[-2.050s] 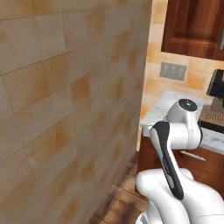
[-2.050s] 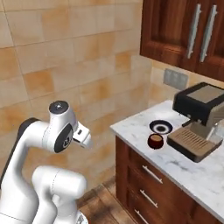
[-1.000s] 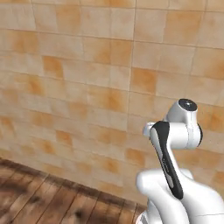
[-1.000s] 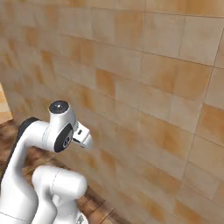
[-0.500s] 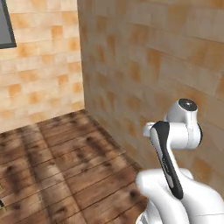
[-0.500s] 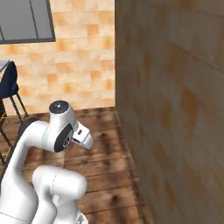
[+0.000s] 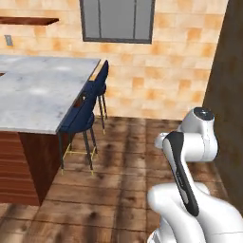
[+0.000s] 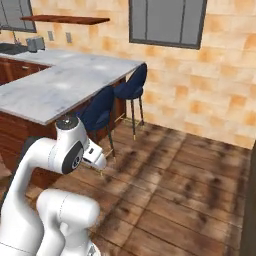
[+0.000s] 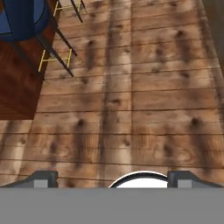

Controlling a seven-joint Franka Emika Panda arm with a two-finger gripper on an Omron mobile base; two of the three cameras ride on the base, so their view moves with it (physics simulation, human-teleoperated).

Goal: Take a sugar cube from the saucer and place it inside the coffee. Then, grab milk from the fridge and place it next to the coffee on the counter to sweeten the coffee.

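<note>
None of the task's things is seen, so where the milk is cannot be told. The end effector [image 9: 112,177] is held wide apart over the wooden floor [image 9: 131,109], and nothing is held in it. The fridge step is likely in hand; the fridge must be found next. A grey tabletop [image 7: 38,92] is seen, with two blue stools [image 7: 83,111] beside it. A window [image 7: 117,20] is set in the tiled wall behind it.

To my left stands an island [image 7: 42,95]; two stools [image 7: 80,116] sit along its edge, a window [image 7: 117,20] behind them.
</note>
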